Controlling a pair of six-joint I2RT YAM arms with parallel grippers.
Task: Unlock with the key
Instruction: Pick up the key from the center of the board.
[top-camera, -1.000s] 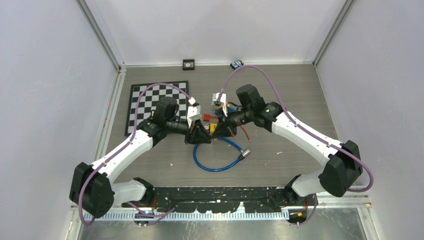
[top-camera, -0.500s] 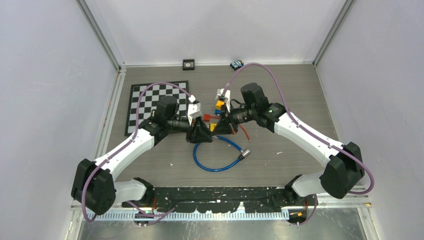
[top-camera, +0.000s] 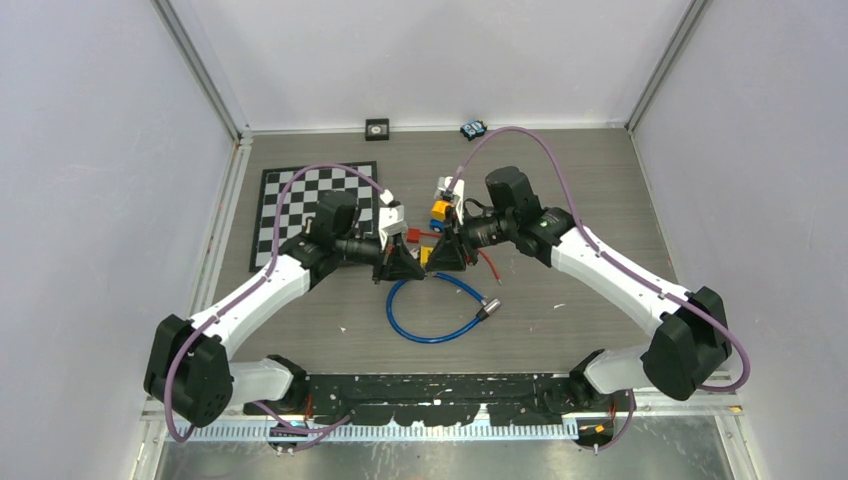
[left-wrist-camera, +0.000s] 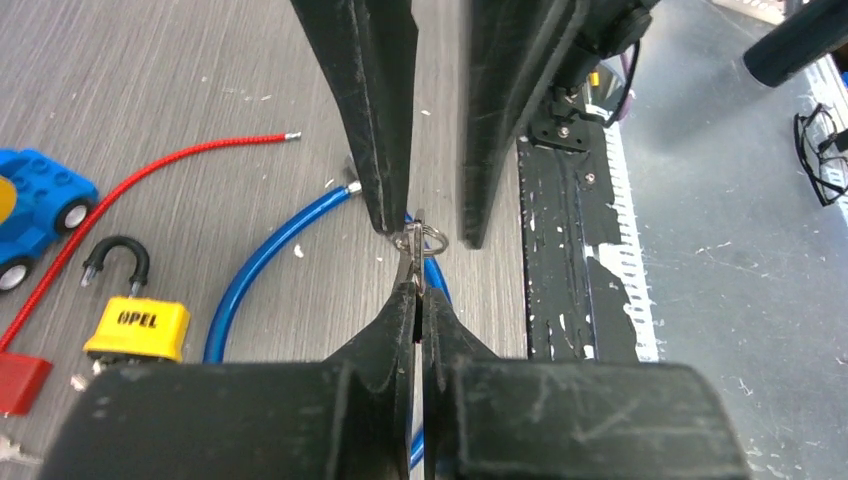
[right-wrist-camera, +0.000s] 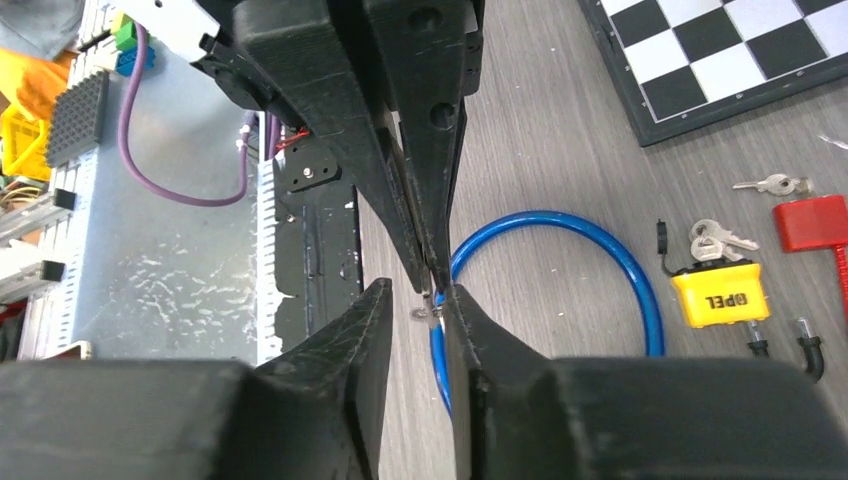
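My left gripper is shut on a small silver key with a ring, held well above the table. In the right wrist view, its black fingers come down from the top and pinch the key. My right gripper is open, and its fingers stand on either side of the key ring, tip to tip with the left gripper. The yellow padlock with a black shackle lies on the table to the side; it also shows in the right wrist view. From above, both grippers meet near the padlock.
A blue cable loop lies under the grippers. Spare keys, a red tag, a red cord and a blue toy car lie near the padlock. A checkerboard lies at the left. The black front rail runs along the near edge.
The right wrist has shifted slightly back and right while its fingertips stay at the key. The left gripper has closed on the key and barely moved.
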